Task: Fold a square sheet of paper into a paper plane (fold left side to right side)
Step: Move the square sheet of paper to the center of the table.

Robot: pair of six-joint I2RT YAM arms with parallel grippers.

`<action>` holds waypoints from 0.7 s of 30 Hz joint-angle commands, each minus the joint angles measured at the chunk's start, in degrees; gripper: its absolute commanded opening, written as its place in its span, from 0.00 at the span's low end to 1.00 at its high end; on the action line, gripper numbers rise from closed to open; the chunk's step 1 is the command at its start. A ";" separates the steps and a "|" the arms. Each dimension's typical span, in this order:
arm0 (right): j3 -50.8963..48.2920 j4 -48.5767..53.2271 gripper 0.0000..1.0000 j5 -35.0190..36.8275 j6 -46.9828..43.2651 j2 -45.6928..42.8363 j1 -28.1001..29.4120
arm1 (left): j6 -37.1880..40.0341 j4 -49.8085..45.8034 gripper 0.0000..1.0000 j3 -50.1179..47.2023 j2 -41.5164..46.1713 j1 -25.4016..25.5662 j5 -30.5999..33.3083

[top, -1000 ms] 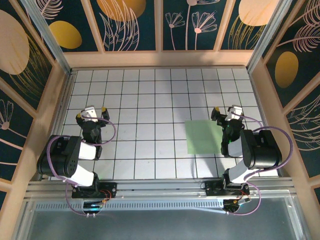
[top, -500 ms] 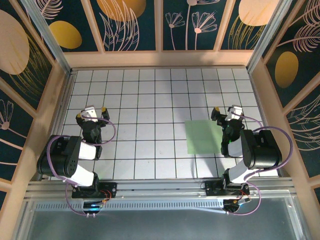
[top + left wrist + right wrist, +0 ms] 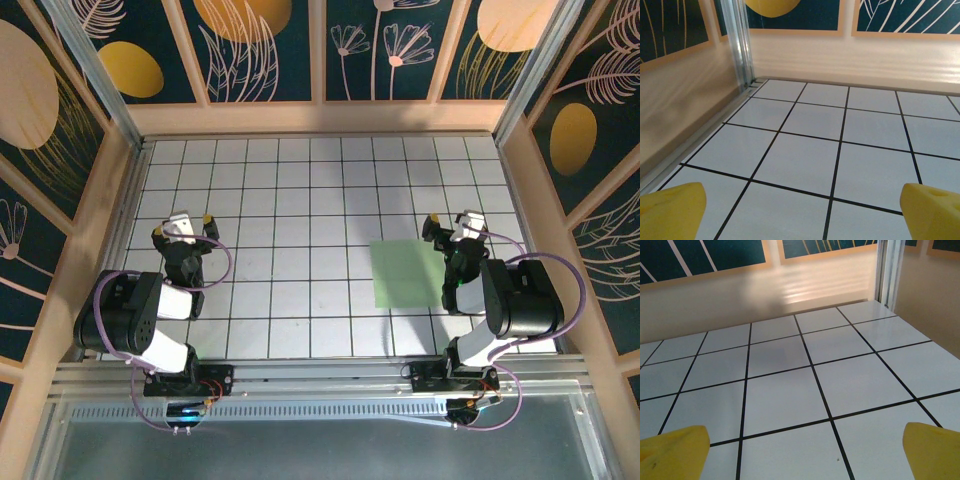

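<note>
Your table (image 3: 300, 200) is a white grid of tiles boxed in by wooden walls (image 3: 320, 118), and the arms' bases cover part of its near edge. The right arm (image 3: 515, 300) lies along the table's right side. Its bulk hides the right edge of the sheet of paper (image 3: 405, 275), so you cannot tell where that edge ends. The part you can see is pale green, flat and unfolded. It sits right of the middle and closer to the near edge than the far one. The left arm (image 3: 130, 320) keeps to the left edge, well apart from the sheet.

From above, the right gripper (image 3: 455, 222) is just beside the sheet's far right corner; it is held above the table and does not touch the paper. The left gripper (image 3: 182, 224) is over bare tiles near the left edge.

The wrist cameras make the spread plain. The left fingertips (image 3: 670, 210) and right fingertips (image 3: 932, 450) are cut off at the bottom corners of their views. Each pair is spread wide and holds nothing, with just tiles between them running to the far wall.
</note>
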State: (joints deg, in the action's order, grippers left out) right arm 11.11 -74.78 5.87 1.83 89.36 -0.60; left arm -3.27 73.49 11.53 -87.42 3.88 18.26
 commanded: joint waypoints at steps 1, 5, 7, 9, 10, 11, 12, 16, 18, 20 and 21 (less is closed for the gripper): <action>0.71 -2.57 0.99 -0.81 -0.16 0.29 -0.18 | -1.22 2.79 0.99 0.54 0.14 -0.38 0.02; 1.52 0.28 0.99 -2.17 0.24 -1.66 -0.63 | -1.30 2.72 0.99 0.60 0.09 -0.36 0.02; 2.52 3.99 0.99 -2.24 0.12 -4.01 -0.76 | -1.30 2.71 0.99 0.59 0.14 -0.36 -0.04; 3.84 9.04 0.99 -2.00 0.12 -7.29 -0.78 | -1.22 3.20 0.99 0.39 0.20 -0.36 0.13; 4.57 11.65 0.99 -1.87 0.20 -8.90 -0.76 | -1.13 3.28 0.99 0.29 0.75 -0.37 0.38; 5.70 15.37 0.99 -1.89 0.49 -11.08 -0.80 | -1.35 0.89 0.99 0.48 2.68 -0.36 0.49; 6.90 19.49 0.99 -1.91 1.40 -13.37 -0.74 | -1.40 -3.14 0.99 1.26 5.65 -0.38 1.26; 11.85 34.27 0.99 -6.37 6.88 -21.50 -0.75 | -3.86 -21.85 0.99 6.05 18.51 -0.34 2.26; 14.98 42.89 0.99 -9.01 11.71 -24.27 -0.79 | -8.39 -32.50 0.99 9.37 24.26 -0.36 1.44; 18.09 50.30 0.99 -12.66 15.92 -25.66 -0.68 | -15.91 -42.74 0.99 12.84 28.05 -0.39 0.38; 19.44 54.12 0.99 -15.21 17.77 -25.76 -0.63 | -19.34 -47.65 0.99 14.63 29.59 -0.36 -1.34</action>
State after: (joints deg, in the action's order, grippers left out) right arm 26.96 -36.62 -2.48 11.70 64.84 -1.08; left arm -11.62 45.12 22.13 -61.25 3.84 19.27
